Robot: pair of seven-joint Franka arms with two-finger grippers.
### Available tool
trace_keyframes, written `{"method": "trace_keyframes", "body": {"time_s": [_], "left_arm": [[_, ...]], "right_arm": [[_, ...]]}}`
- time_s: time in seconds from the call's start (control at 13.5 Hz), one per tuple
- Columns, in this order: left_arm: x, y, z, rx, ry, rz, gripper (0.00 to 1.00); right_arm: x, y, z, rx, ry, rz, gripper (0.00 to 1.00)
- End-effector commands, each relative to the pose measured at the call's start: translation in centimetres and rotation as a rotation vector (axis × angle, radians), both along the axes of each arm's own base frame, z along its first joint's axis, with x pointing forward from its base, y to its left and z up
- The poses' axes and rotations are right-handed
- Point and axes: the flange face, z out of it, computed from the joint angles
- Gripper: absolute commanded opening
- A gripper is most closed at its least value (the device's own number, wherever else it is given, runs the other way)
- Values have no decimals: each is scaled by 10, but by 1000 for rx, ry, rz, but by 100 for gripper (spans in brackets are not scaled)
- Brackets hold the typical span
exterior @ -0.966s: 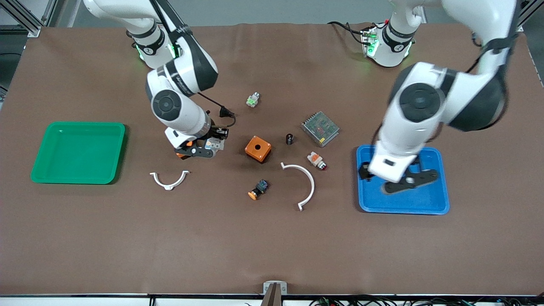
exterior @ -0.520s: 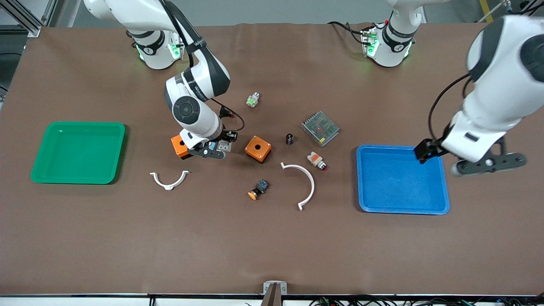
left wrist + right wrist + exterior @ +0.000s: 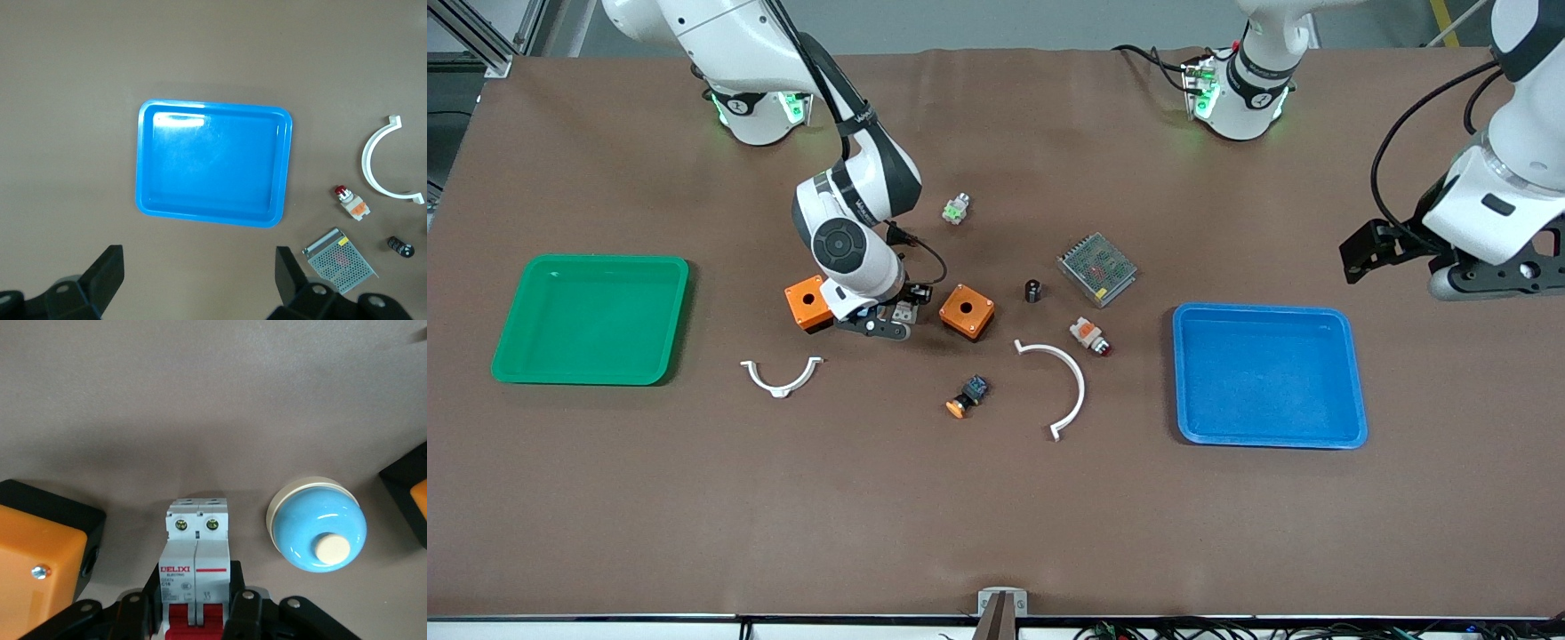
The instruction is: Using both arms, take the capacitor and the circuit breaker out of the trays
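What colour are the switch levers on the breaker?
Red, on the white-grey breaker between the right pincer's fingers; the right wrist view shows it best.

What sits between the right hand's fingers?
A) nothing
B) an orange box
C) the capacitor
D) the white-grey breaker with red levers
D: in the right wrist view the right hand has its fingers on both sides of the breaker, while the capacitor stands alone on the table.

Green tray, blue tray
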Motion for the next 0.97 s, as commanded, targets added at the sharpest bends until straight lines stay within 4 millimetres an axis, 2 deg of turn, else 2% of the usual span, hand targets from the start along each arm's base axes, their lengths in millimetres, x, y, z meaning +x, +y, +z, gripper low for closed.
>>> {"method": "trace_keyframes", "body": {"time_s": [0.0,0.07,0.22,0.45,0.67,0.74,0.89], "left_arm": [[-21,4,5,-13,13,-18,100],[-25,12,6,-13,14,-16,100],[-30,23,10,-33,14,-24,100],[-40,34,15,-48,12,-17,100],[-45,38,16,-48,11,-11,100],[-47,40,17,-48,10,-8,100],[-50,40,17,-46,11,-8,100]], "right_arm": [[-4,2,4,7,14,-23,77],[-3,-1,12,3,33,-25,100],[-1,-17,64,11,70,-19,100],[2,-65,150,32,96,-45,100],[2,-131,205,67,104,-29,100],[3,-164,222,80,98,-14,100],[2,-214,250,31,54,30,100]]}}
